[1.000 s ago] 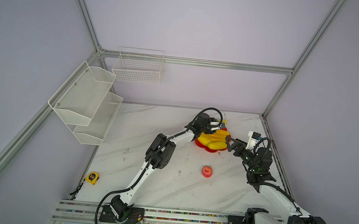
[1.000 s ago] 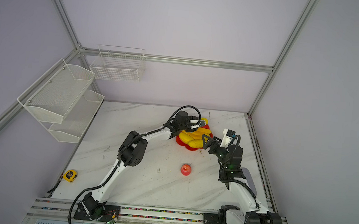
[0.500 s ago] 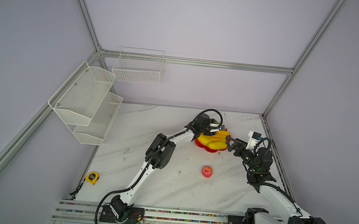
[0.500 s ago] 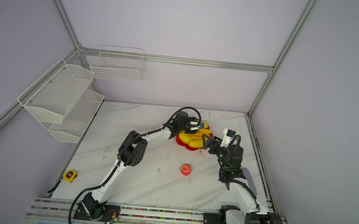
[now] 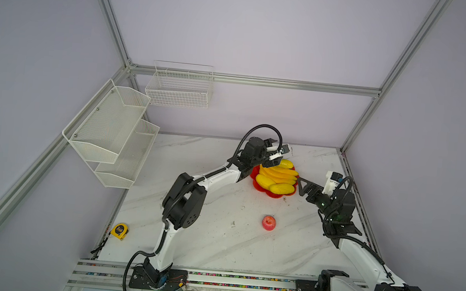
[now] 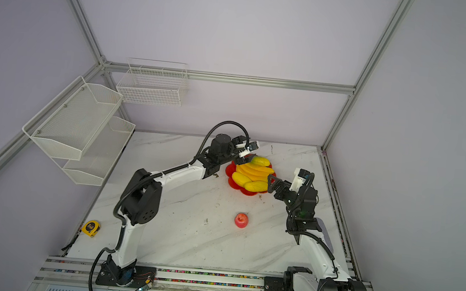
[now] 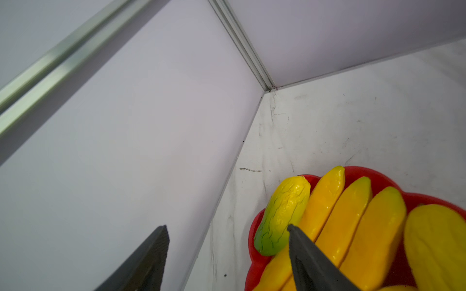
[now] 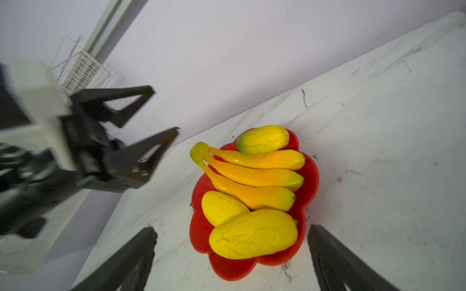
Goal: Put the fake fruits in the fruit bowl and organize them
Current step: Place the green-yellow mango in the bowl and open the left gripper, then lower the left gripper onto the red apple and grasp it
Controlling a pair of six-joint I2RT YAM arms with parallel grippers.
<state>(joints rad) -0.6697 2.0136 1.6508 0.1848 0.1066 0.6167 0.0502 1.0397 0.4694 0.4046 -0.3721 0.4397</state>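
Fruit bowl far back on the worktop, apple out on the marble, both hands open.

In both top views the bowl sits toward the back right corner, near the back wall. Broad bare marble spreads in front of it, with the apple well apart from the bowl. The banana bunch and the mangoes lie side by side, their long axes crossways. The stem points at the left hand, which hangs near that end, jaws apart and empty. The right hand is just beside the opposite rim, fingers spread, holding nothing. In the left wrist view the green-and-yellow mango lies against the bananas at the rim, beside one finger. In the right wrist view the large yellow mango fills the bowl's nearest side, just ahead of the spread fingers.
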